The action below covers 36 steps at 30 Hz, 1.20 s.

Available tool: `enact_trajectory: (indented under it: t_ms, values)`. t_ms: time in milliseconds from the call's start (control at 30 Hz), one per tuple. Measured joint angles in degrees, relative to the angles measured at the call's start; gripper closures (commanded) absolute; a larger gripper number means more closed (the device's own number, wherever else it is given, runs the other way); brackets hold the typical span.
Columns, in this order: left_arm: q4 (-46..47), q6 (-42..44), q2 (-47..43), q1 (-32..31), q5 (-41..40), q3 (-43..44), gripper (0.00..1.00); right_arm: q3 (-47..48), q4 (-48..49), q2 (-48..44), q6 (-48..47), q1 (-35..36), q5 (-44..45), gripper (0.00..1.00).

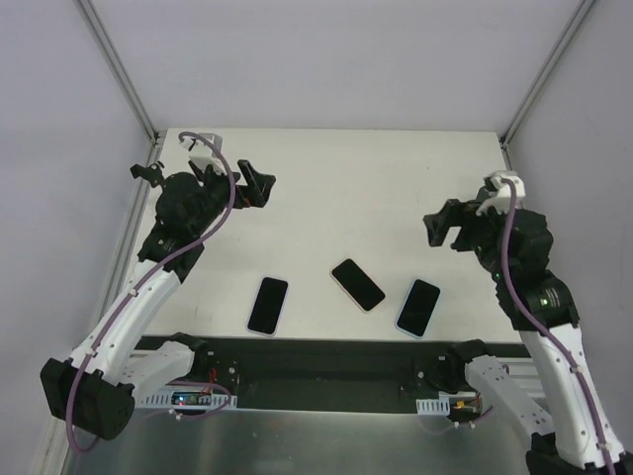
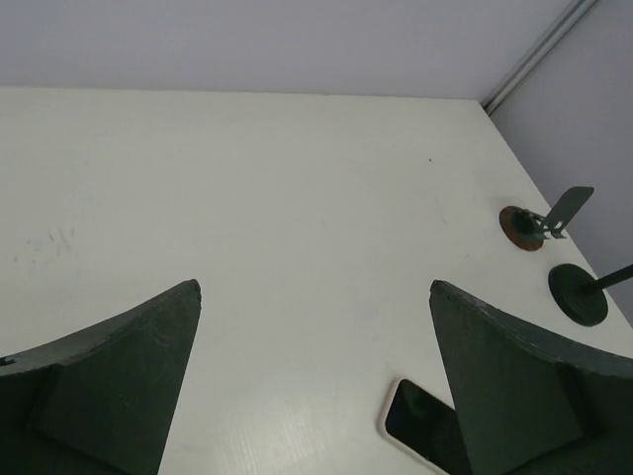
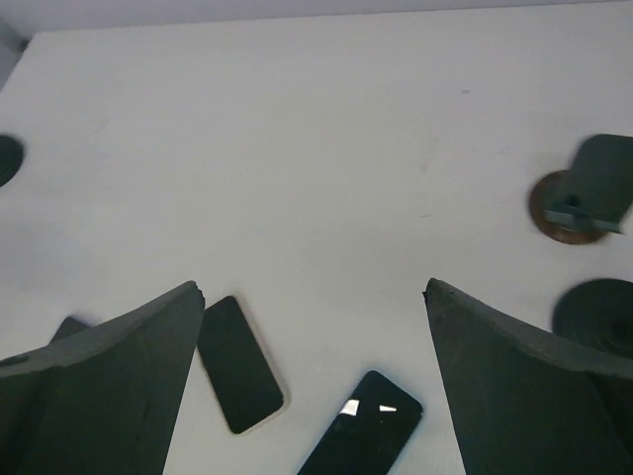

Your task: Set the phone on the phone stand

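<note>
My left hand (image 2: 315, 289) and right hand (image 3: 315, 287) look dark green over the off-white surface (image 1: 376, 198), where the black middle phone (image 1: 357, 284) is cream-edged and one stand (image 2: 524, 228) has a rusty-brown base.

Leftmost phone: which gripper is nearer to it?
Left. The left gripper hovers straight beyond the leftmost phone, toward the back wall; the right gripper is farther, well off to its right.
</note>
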Motion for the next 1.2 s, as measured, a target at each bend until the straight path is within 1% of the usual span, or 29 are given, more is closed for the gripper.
enact_trajectory:
  t_ms: [100,167,200,267,300,367,433,467,567,667,800,867,900,1000,1067,1200]
  values:
    - [-3.43,-2.51,3.74,0.39,-1.01,2.14,0.02,2.8,1.42,7.17,-0.55,8.02,-2.58,0.04]
    - [-5.75,-5.16,5.99,2.16,0.44,3.69,0.03,6.56,1.46,14.4,-2.01,15.82,-2.4,0.04]
    - [-6.54,-6.75,6.56,4.04,1.97,4.0,0.03,8.55,1.7,18.05,-3.02,19.43,-2.32,0.04]
    - [-8.07,-11.34,6.73,9.94,5.7,3.76,0.05,10.51,2.78,24.09,-4.59,24.48,-2.12,0.04]
    - [-8.52,-13.64,6.51,13.97,7.5,3.45,0.06,10.51,3.56,26.69,-5.29,26.38,-2.19,0.04]
    - [-8.83,-17.53,5.55,20.85,10.16,1.79,0.06,8.85,5.35,29.97,-6.27,28.3,-2.38,0.04]
    - [-10.25,-21.11,3.67,27.43,10.8,-0.83,0.04,5.49,7.06,31.01,-7.34,28.55,-2.36,0.04]
    - [-11.15,-22.53,2.64,29.51,10.84,-2.03,0.02,4.11,7.41,31.3,-7.91,28.55,-1.92,0.04]
    - [-12.83,-26.84,0.66,32.7,9.97,-4.5,0.01,2.51,7.5,32.74,-9.29,28.48,-0.11,0.04]
    - [-12.74,-32.57,1.25,36.17,10.1,-6.05,0.01,2.23,7.61,33.7,-10.36,28.13,0.81,0.04]
    - [-11.69,-38.93,5.29,43.54,9.92,-7.85,0.01,-1.33,9.03,31.63,-11.41,26.95,1.36,0.04]
    - [-9.75,-40.3,6.99,46.27,9.77,-8.5,0.01,-4.09,9.73,29.18,-11.54,25.57,0.96,0.04]
    - [-7.98,-40.81,8.04,47.67,9.84,-8.66,0.03,-5.22,9.99,27.89,-11.56,24.65,0.7,0.04]
    - [-2.32,-41.33,12.02,50.18,11.15,-8.2,0.06,-8.09,11.56,23.47,-11.54,22.27,0.15,0.04]
    - [-0.63,-41.48,15.93,51.17,12.81,-6.19,0.06,-8.68,12.35,21.46,-11.54,21.55,-0.09,0.04]
    - [2.99,-42.45,24.68,52.72,16.52,-1.77,0.11,-8.76,14.08,20.11,-11.52,20.85,-0.46,0.04]
